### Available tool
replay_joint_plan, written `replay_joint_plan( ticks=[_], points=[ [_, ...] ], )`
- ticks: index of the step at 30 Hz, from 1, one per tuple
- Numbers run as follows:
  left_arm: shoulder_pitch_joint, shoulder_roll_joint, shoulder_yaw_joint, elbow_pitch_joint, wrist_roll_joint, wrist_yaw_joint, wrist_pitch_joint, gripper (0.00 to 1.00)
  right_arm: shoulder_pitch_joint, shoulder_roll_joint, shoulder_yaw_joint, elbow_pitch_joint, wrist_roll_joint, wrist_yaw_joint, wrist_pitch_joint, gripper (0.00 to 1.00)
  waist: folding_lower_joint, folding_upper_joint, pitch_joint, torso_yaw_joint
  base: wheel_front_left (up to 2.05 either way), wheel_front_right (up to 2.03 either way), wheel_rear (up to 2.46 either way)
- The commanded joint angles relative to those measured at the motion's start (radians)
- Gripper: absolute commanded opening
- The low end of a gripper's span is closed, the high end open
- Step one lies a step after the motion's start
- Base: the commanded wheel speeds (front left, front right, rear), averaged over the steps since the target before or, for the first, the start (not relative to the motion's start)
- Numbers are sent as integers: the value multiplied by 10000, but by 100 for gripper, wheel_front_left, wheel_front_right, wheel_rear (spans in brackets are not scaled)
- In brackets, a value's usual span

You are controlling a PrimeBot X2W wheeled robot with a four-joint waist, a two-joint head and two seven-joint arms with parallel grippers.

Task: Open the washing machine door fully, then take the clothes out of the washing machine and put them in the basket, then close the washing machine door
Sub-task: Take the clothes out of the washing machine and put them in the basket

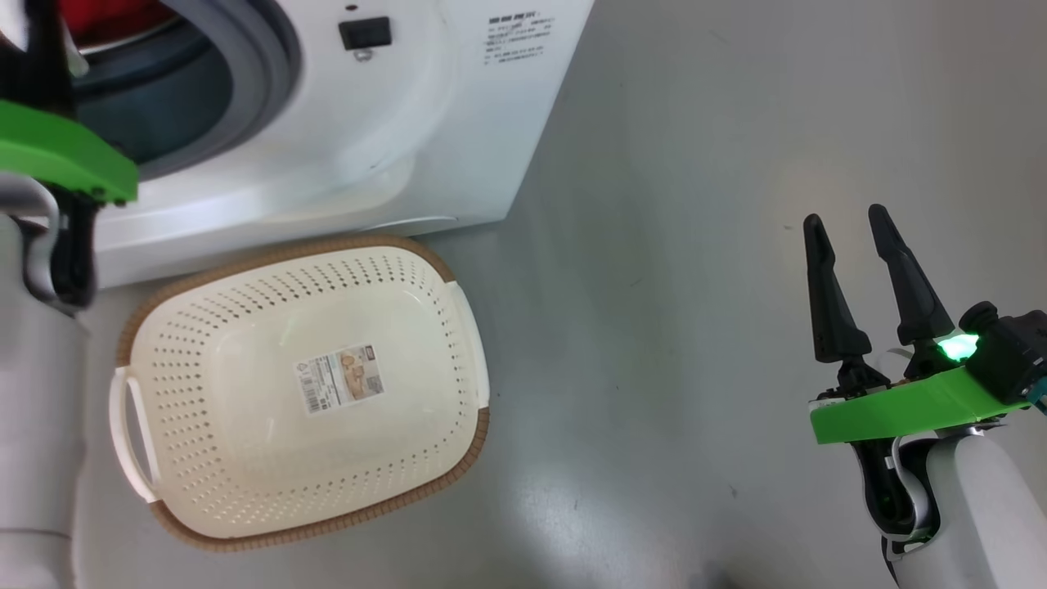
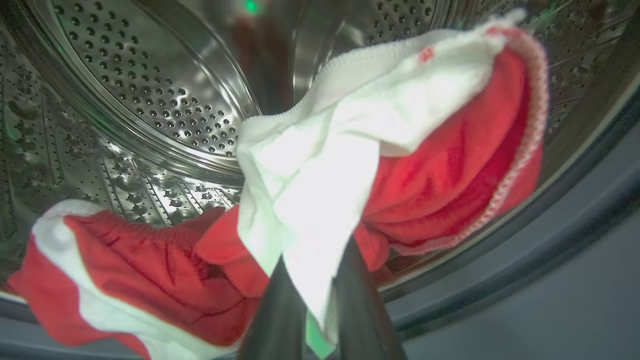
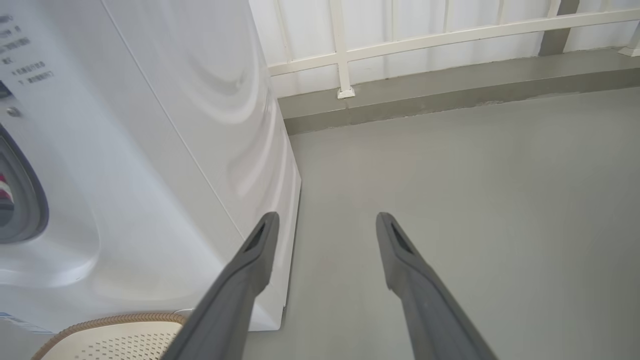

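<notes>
Closest to the lens in the left wrist view, the left gripper [image 2: 317, 270] is clamped on a white panel of the clothes [image 2: 440, 165], and the fold is pinched between its two dark fingers [image 2: 277, 310]. The cloth rises from the grip into a red-and-white bunch. More red fabric lies low to the left on the perforated drum [image 2: 150, 100]; whether that is the same garment or a second one I cannot tell.

From the head view, the left forearm [image 1: 33, 393] runs up the left edge and into the mouth of the washing machine [image 1: 343, 131], past the blue-grey rubber ring [image 1: 266, 57].

To its right, the basket [image 1: 278, 252] sits on the floor [image 1: 654, 327] just beside the machine's front. It lies below the drum mouth, with its long axis running diagonally from lower left to upper right. It holds nothing but the paper label [image 1: 341, 378] on its bottom.

The coming move likely turns on this: the cloth has to come outward over the ring's lower lip, then down and a little right into the basket. The left arm is far nearer to it. The trailing red fabric could snag on the lip.

Far right, the right gripper [image 1: 851, 233] hangs over bare floor with its jaws spread wide, holding nothing, well apart from basket and machine.
</notes>
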Motion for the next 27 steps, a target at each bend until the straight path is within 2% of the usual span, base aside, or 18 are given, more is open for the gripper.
replay_joint_plan(
  ticks=[1, 14, 19, 27],
  points=[
    [251, 359, 345, -448, 191, -29, -49, 0, 36, -86, 182, -196, -117, 63, -65, 100, 0, 0, -160, 111, 0, 0, 0],
    [2617, -858, 2299, -3365, 1535, -51, -49, 0, 235, -304, 46, -139, -175, 63, -65, 100, 0, 0, -932, 610, 0, 0, 0],
    [3461, -1270, 2383, -4416, 1696, -53, -49, 0, 415, -361, -30, -120, -188, 63, -65, 100, 0, 0, -1222, 863, 0, 0, 0],
    [4755, -1540, 2441, -5874, 1705, -54, -49, 0, 662, -417, -3, -77, -199, 63, -65, 100, 0, 0, -1687, 1019, 0, 0, 0]
  ],
)
